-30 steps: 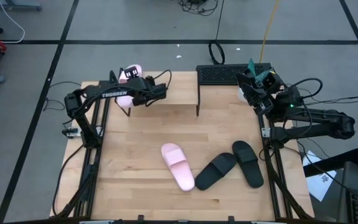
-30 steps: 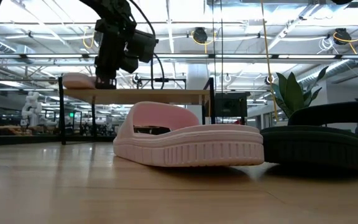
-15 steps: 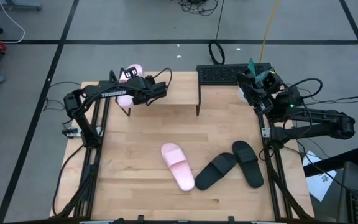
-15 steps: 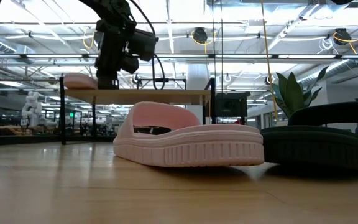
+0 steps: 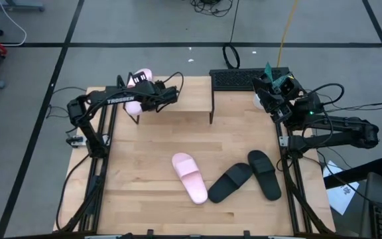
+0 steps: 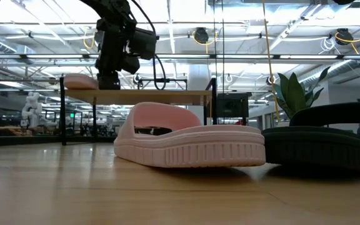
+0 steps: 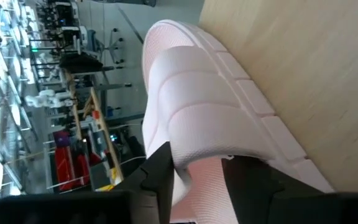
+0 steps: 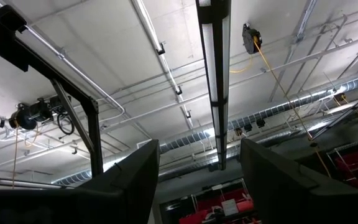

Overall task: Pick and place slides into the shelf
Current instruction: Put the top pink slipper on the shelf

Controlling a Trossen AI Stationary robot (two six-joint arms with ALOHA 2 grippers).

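Observation:
One pale pink slide (image 5: 142, 75) lies on the left end of the light-wood shelf (image 5: 184, 93), sole down. It also shows in the low view (image 6: 80, 81). My left gripper (image 5: 151, 93) hangs over the slide's right side and is opening around its strap (image 7: 191, 106). The other pink slide (image 5: 190, 177) and the two black slides (image 5: 231, 182) (image 5: 264, 174) lie sole down on the tabletop, toward the near side. My right gripper (image 5: 270, 89) waits at the table's far right, open and empty, and points up at the ceiling (image 8: 197, 186). My left gripper (image 7: 201, 180) has the near edge of the pink slide's strap (image 7: 194, 158) between its two fingers. One finger (image 7: 163, 168) lies on the strap's outer face and the other (image 7: 244, 180) on the footbed side. In the low view the fingers (image 6: 108, 80) point down from above. The slide rests flat on the shelf top.
The shelf stands at the table's far edge on thin black legs (image 5: 211, 113), with bare plank to the right of the pink slide. A black latticed object is to the right of the shelf. Frame rails (image 5: 105, 166) (image 5: 290, 179) run along both table sides.

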